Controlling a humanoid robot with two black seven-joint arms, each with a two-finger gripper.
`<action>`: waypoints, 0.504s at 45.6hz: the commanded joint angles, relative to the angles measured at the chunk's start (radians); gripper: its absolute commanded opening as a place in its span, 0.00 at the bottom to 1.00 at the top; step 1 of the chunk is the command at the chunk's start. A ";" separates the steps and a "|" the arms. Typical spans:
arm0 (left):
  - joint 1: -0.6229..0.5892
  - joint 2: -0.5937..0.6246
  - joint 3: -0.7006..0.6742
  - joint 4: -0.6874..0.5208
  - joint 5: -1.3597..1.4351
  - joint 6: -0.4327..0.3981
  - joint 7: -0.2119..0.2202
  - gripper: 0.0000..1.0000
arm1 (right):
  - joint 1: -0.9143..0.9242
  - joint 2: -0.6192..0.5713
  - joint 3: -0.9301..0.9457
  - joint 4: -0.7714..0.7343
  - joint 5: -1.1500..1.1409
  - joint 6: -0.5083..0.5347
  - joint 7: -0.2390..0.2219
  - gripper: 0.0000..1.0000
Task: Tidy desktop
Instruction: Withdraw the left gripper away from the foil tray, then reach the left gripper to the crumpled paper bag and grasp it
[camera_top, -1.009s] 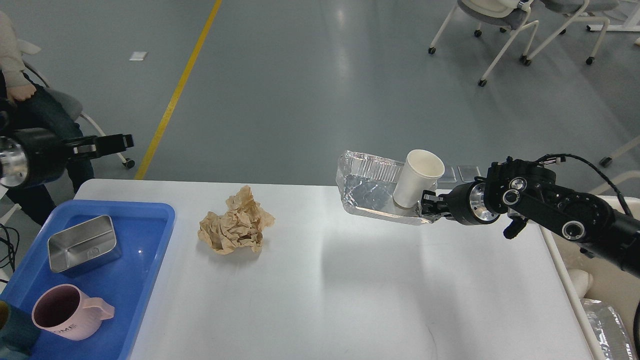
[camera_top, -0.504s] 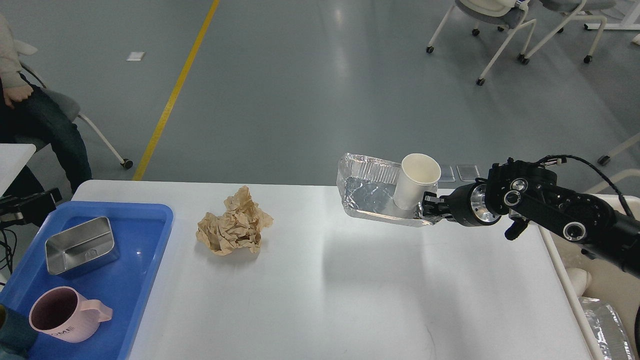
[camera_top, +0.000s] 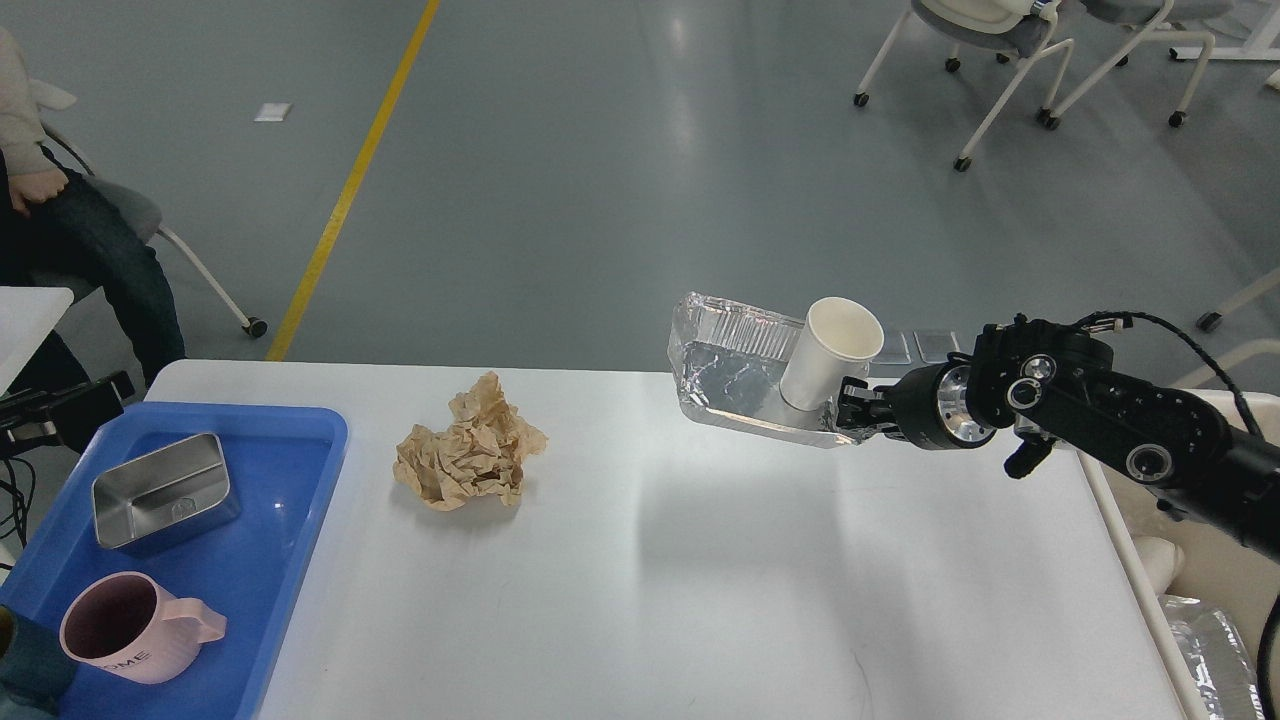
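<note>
The white desktop (camera_top: 700, 590) fills the lower part of the head view. My right gripper (camera_top: 848, 411) is shut on the near right rim of a foil tray (camera_top: 730, 378) and holds it in the air over the table's far edge. A white paper cup (camera_top: 830, 352) stands tilted inside the tray. A crumpled brown paper ball (camera_top: 470, 455) lies on the desktop left of centre. My left gripper (camera_top: 75, 400) shows only as a dark end at the left edge, above the blue tray; its fingers cannot be told apart.
A blue tray (camera_top: 285, 560) at the table's left holds a steel box (camera_top: 165, 490) and a pink mug (camera_top: 125, 628). A cream bin (camera_top: 1215, 575) with foil inside stands at the right. A seated person (camera_top: 70, 230) is at the far left.
My left arm has moved mostly level toward the left edge of the view. The right gripper has held the foil tray and cup almost still.
</note>
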 joint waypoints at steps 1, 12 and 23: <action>-0.039 -0.070 0.001 0.035 -0.001 -0.007 0.015 0.88 | -0.001 -0.006 -0.002 0.003 -0.001 -0.001 0.000 0.00; -0.149 -0.337 0.018 0.183 0.017 -0.047 0.029 0.88 | -0.001 -0.009 -0.002 0.012 -0.001 -0.001 0.000 0.00; -0.174 -0.581 0.070 0.311 0.132 -0.084 0.029 0.89 | -0.004 -0.018 -0.002 0.014 -0.001 -0.001 0.001 0.00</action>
